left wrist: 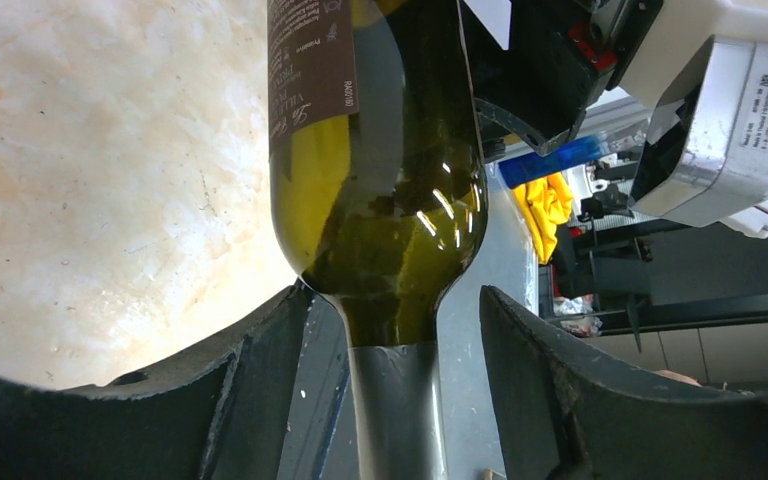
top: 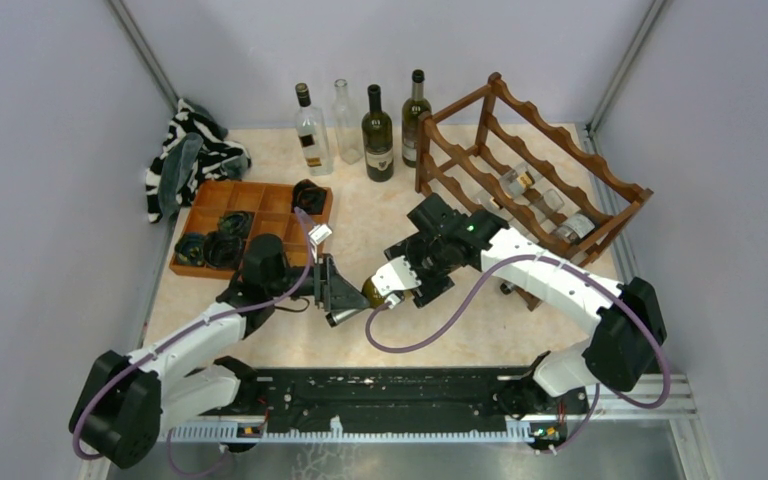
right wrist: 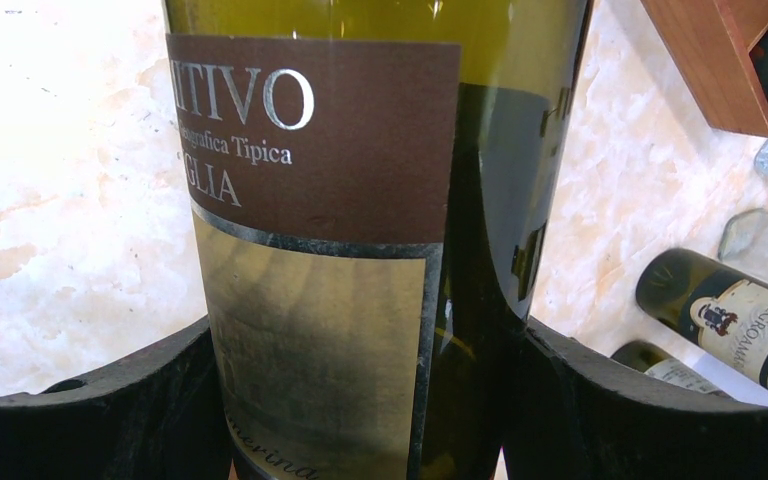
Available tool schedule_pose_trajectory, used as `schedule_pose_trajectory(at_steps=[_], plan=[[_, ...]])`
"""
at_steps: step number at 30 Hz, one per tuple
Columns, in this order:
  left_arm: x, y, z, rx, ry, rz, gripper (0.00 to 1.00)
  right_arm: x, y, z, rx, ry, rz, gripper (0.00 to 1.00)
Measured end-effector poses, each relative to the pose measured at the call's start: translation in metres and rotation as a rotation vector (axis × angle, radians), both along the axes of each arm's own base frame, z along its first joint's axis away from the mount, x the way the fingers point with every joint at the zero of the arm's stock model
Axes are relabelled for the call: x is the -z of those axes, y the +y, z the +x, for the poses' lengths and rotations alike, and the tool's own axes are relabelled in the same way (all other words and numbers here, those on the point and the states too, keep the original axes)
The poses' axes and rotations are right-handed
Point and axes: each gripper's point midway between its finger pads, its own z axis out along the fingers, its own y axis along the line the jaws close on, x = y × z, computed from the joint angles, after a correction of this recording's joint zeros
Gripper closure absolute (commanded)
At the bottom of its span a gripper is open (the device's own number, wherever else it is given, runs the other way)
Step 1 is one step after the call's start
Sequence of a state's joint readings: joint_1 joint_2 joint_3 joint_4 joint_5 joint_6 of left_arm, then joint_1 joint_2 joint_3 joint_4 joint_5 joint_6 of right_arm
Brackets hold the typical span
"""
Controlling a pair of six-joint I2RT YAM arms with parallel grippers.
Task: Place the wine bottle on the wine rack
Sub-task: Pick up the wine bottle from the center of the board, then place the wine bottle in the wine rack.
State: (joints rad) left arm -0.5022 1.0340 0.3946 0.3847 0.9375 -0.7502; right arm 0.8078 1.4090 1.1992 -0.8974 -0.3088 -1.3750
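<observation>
At the middle of the bench, the left tool stands wide astride the neck of the bottle. The right tool clamps its labelled body. Beyond, at the far right corner, the rack carries other bottles; the held bottle is outside it.

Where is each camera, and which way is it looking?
Top external: above and behind the arms, facing down at the table and wine rack; both arms, left claw and right claw show.
Left wrist: on the left arm, facing along its fingers at the neck of the wine bottle.
Right wrist: on the right arm, facing the bottle's label between its fingers.
Shared: both wrist views see the same wine bottle.
</observation>
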Motion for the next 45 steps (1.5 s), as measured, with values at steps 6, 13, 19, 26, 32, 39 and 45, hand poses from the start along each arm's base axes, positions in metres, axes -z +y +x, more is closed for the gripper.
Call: schedule_pose_trajectory(at_steps=[6, 13, 19, 26, 32, 39, 45], plan=[[0.011, 0.0, 0.003, 0.017, 0.007, 0.051, 0.36, 0.0, -0.001, 0.0, 0.011, 0.004, -0.004, 1.0], [0.02, 0.0, 0.003, 0.035, 0.01, 0.094, 0.36, 0.001, -0.005, 0.002, 0.043, 0.002, -0.021, 1.0], [0.021, 0.001, 0.004, 0.034, 0.007, 0.097, 0.39, -0.001, -0.007, 0.003, 0.079, 0.006, -0.023, 1.0], [0.018, -0.001, 0.004, 0.031, -0.005, 0.057, 0.54, 0.002, -0.008, 0.003, 0.092, 0.02, -0.033, 1.0], [0.016, -0.002, 0.002, 0.042, -0.013, 0.04, 0.49, 0.002, -0.009, 0.003, 0.1, 0.022, -0.039, 1.0], [0.018, -0.002, -0.001, 0.065, -0.008, 0.037, 0.45, 0.003, -0.009, 0.0, 0.099, 0.03, -0.042, 1.0], [0.021, -0.001, -0.006, 0.089, 0.002, 0.044, 0.47, 0.005, -0.009, 0.0, 0.098, 0.033, -0.047, 1.0]])
